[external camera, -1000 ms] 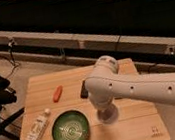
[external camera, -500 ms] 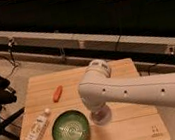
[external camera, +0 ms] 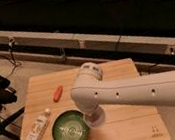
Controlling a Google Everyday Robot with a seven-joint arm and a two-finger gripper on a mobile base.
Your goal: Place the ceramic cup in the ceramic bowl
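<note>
Just left of the pincer (external camera: pixel 92 115) sits the ceramic bowl (external camera: pixel 69 129). The ceramic cup (external camera: pixel 98 120) seems carried underneath, though I cannot tell its grip. Next: ease left over the bowl, then release.

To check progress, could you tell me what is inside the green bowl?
Only its ring pattern shows inside the ceramic bowl; the arm covers its right rim, where the gripper and a white shape, probably the ceramic cup, sit.
</note>
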